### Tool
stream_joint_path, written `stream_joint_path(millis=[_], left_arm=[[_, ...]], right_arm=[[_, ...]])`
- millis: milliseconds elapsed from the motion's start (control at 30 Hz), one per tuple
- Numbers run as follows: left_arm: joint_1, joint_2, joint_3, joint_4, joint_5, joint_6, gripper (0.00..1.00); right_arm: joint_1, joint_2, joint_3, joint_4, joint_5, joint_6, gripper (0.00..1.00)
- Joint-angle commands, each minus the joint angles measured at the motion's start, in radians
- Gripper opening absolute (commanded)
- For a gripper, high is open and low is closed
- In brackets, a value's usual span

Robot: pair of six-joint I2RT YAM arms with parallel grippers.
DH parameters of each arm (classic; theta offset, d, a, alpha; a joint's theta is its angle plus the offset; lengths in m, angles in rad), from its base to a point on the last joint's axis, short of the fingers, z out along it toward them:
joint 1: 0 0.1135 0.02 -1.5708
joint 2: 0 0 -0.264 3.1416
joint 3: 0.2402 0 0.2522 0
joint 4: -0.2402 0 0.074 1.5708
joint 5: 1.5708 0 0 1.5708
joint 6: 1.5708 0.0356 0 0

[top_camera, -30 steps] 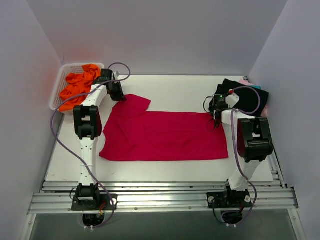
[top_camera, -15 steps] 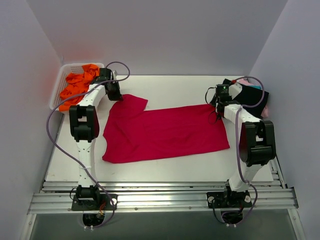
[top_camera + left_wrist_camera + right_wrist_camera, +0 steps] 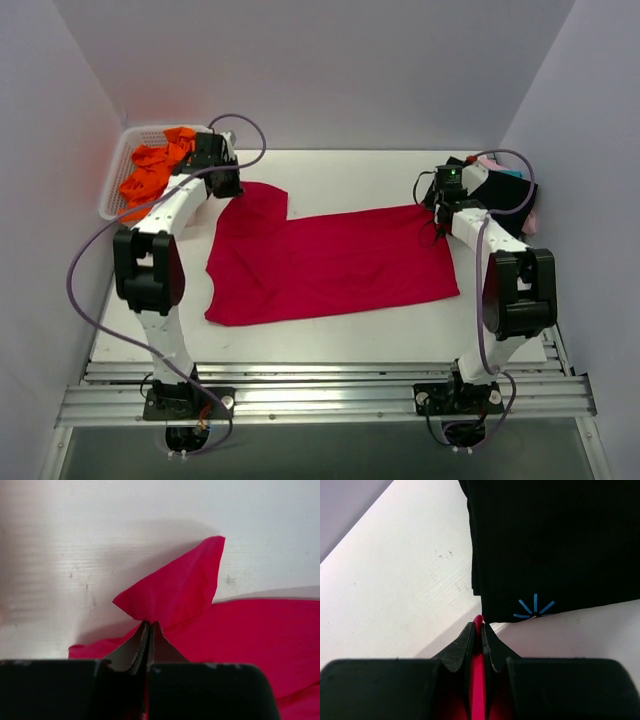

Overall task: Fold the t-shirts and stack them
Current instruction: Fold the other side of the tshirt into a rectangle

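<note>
The crimson-red t-shirt [image 3: 330, 265] lies spread across the white table. My left gripper [image 3: 226, 185] is shut on its far-left sleeve [image 3: 175, 590], pinched at the cloth's edge [image 3: 149, 624]. My right gripper [image 3: 443, 205] is shut on the shirt's far-right corner; a thin red fold [image 3: 478, 622] shows between the fingers. A folded black t-shirt [image 3: 495, 190] with a small blue starburst mark [image 3: 534, 609] lies just beyond the right gripper at the far right, on top of a pink one [image 3: 489, 161] and a teal one [image 3: 511, 175] that show only at their edges.
A white basket [image 3: 125, 160] holding orange cloth [image 3: 150, 172] stands at the far left corner, next to the left arm. White walls close in the table on three sides. A metal rail [image 3: 320, 395] runs along the near edge.
Both grippers have lifted the red shirt's held edges off the table. The left sleeve has folded in narrower, and the right corner now sits next to the black shirt.
</note>
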State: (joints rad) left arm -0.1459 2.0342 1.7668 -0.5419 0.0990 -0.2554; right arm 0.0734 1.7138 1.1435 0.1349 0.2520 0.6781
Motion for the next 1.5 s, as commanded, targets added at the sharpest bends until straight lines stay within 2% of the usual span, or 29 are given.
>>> stream_joint_path(millis=[0,233,367,433,600,667,700,733,767,800,833,967,1000,1100,1200,1333,1433,1467], left_arm=[[-0.011,-0.15,-0.116,0.086,-0.077,0.019,0.02],[-0.029,-0.437,-0.4,0.141,-0.18,0.002,0.02],[-0.072,-0.621,-0.579,0.175,-0.235,-0.022,0.02],[-0.11,-0.752,-0.706,0.203,-0.286,-0.053,0.02],[-0.299,-1.036,-0.996,0.215,-0.369,-0.186,0.02],[-0.346,-1.08,-1.043,0.18,-0.404,-0.258,0.05],[-0.357,-1.097,-1.053,0.113,-0.426,-0.292,0.17],[-0.365,-1.097,-1.063,0.074,-0.453,-0.335,0.4],[-0.369,-1.095,-1.063,0.045,-0.528,-0.355,0.61],[-0.382,-1.086,-1.064,0.004,-0.557,-0.379,0.83],[-0.388,-1.085,-1.066,0.0,-0.573,-0.419,0.94],[-0.445,-1.098,-1.064,0.011,-0.648,-0.481,0.94],[-0.451,-1.121,-1.064,0.011,-0.669,-0.499,0.94],[-0.454,-1.183,-1.104,0.042,-0.665,-0.522,0.94],[-0.455,-1.229,-1.165,0.089,-0.65,-0.55,0.94],[-0.457,-1.203,-1.211,0.088,-0.665,-0.631,0.96],[-0.457,-1.139,-1.268,0.169,-0.621,-0.672,0.98],[-0.455,-1.12,-1.28,0.198,-0.587,-0.673,1.0]], right_arm=[[-0.003,-0.057,-0.011,-0.014,0.007,-0.012,0.0],[-0.009,-0.111,-0.073,-0.015,0.009,-0.006,0.0],[-0.009,-0.192,-0.184,-0.014,0.013,0.012,0.0],[-0.007,-0.281,-0.249,-0.008,0.03,0.026,0.0],[0.009,-0.557,-0.516,-0.014,0.075,0.083,0.0],[0.016,-0.649,-0.573,-0.038,0.107,0.107,0.02],[0.016,-0.673,-0.617,-0.056,0.116,0.136,0.14],[0.017,-0.689,-0.632,-0.063,0.131,0.152,0.4],[0.02,-0.701,-0.645,-0.066,0.136,0.164,0.83],[0.022,-0.697,-0.649,-0.079,0.142,0.184,0.99],[0.025,-0.686,-0.643,-0.093,0.154,0.199,1.0],[0.075,-0.628,-0.608,-0.109,0.208,0.236,1.0],[0.125,-0.623,-0.596,-0.115,0.226,0.241,1.0],[0.213,-0.619,-0.542,-0.13,0.309,0.247,1.0],[0.241,-0.611,-0.515,-0.13,0.317,0.224,0.99],[0.276,-0.579,-0.498,-0.118,0.316,0.201,0.97],[0.276,-0.547,-0.525,-0.068,0.276,0.186,0.93],[0.276,-0.524,-0.533,-0.034,0.264,0.183,0.86]])
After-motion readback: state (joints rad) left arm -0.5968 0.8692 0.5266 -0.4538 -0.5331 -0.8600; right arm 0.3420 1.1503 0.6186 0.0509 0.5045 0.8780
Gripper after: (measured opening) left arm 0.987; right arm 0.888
